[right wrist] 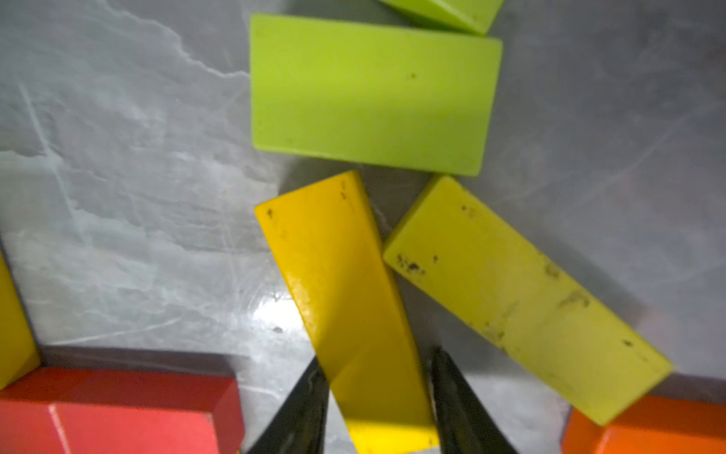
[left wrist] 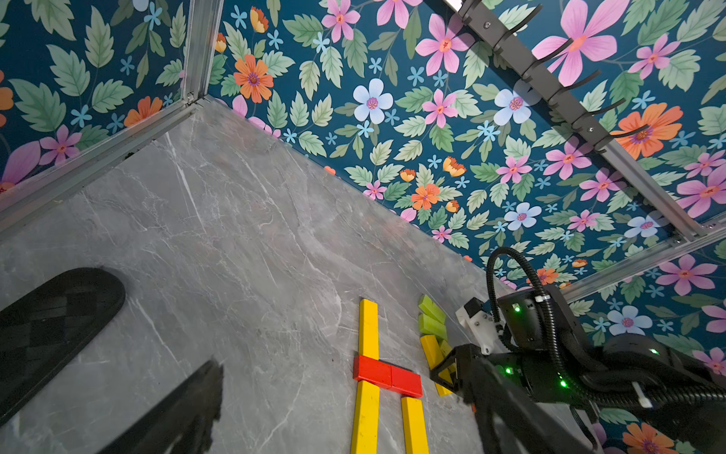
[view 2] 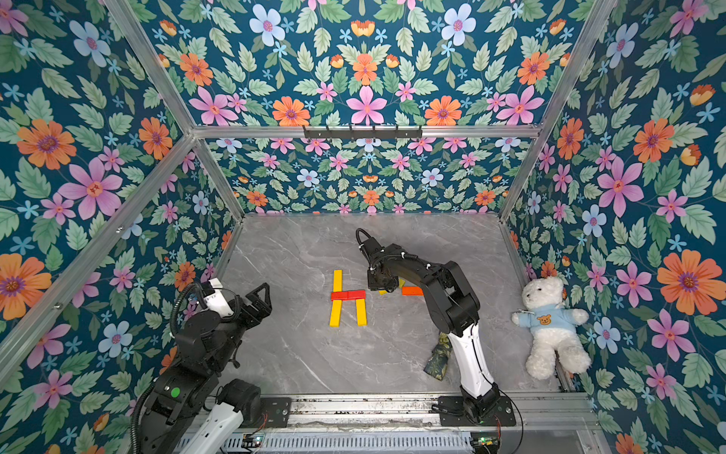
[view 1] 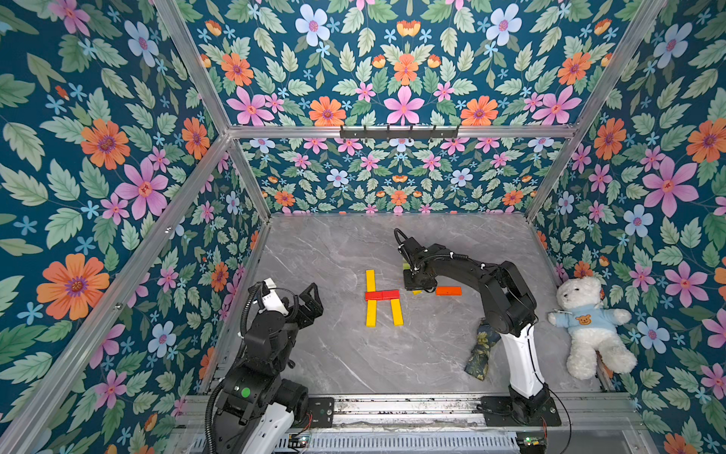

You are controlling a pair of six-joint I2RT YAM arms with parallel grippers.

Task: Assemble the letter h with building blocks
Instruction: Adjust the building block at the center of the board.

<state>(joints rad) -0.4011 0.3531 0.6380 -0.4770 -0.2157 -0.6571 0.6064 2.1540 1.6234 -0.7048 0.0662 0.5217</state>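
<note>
Letter h lies flat in the middle of the grey marble table, laid out in glossy building blocks. Nearer than it, beside the right arm's white link, a dark floral cloth scrap lies crumpled. A white teddy bear in a blue shirt lies face up at the table's right edge.

On the left side, the left gripper hangs above the table, well apart from the blocks. Its fingers are spread with nothing between them.

The near end of the h is two yellow feet with a gap between them. The long yellow upright is on the left and the short yellow leg on the right. Behind the leg, the red crossbar, two short red pieces end to end, touches the leg's far end and crosses the upright, which runs on beyond it. Whether the red lies over the upright or splits it I cannot tell.

Just right of the crossbar, the right gripper points down. Its jaws are clamped on the long sides of a loose yellow block.

Beside that block lies a pale yellow block, angled away from it. One of its ends reaches the orange block, which lies flat to the gripper's right.

Farthest back are two lime-green blocks, close together; the nearer one is just beyond the tips of both yellow pieces.
</note>
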